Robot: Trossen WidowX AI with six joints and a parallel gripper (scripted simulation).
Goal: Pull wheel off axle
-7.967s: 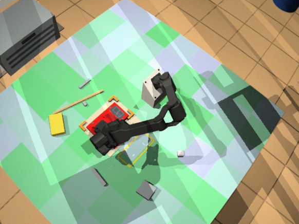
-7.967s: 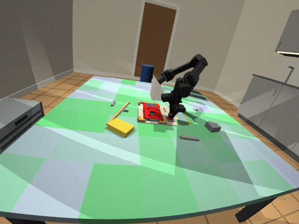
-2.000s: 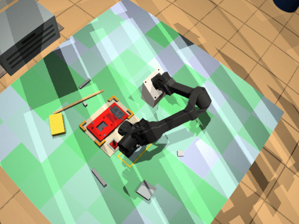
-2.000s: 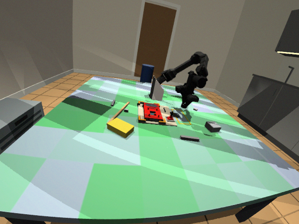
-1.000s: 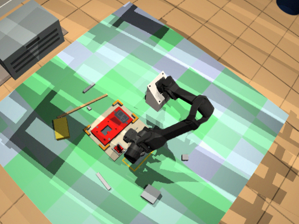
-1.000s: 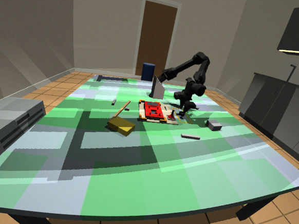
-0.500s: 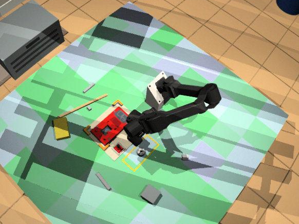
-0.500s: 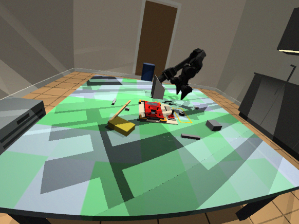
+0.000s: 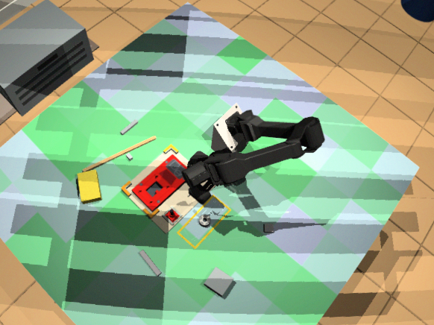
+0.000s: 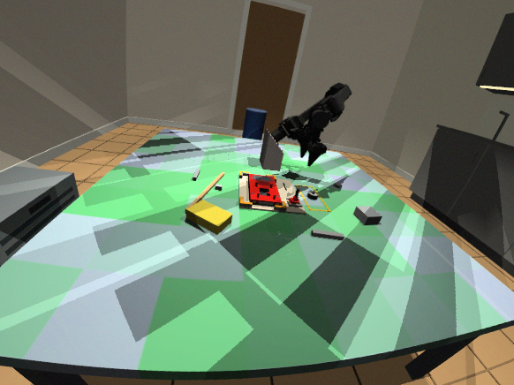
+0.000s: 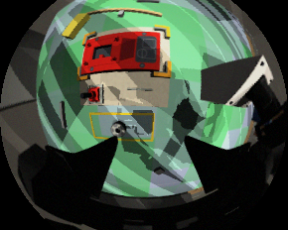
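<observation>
Tan tiled floor (image 9: 298,15) (image 10: 110,143), grey walls (image 10: 185,40), brown door (image 10: 274,62), blue cylinder (image 9: 421,0) (image 10: 254,124), banded shadows.

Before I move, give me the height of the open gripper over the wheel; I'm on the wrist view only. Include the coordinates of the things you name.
Observer: In the exterior view, the gripper (image 9: 204,183) (image 10: 306,161) (image 11: 152,140) hangs well above the wheel (image 9: 204,218) (image 10: 313,195) (image 11: 118,130), with air below both fingertips.
Operator: Good. Now name any block that my view misses near the marked area.
Observer: A gray block (image 9: 218,281) (image 10: 367,215) lies on the table, outside the marked area (image 9: 192,235) (image 10: 319,204) (image 11: 104,121); the top and exterior views both show it.
Operator: Tell me what stands off the table, toward the door.
Observer: A blue bin (image 9: 423,0) (image 10: 254,124), past the table's far edge in the exterior view.
</observation>
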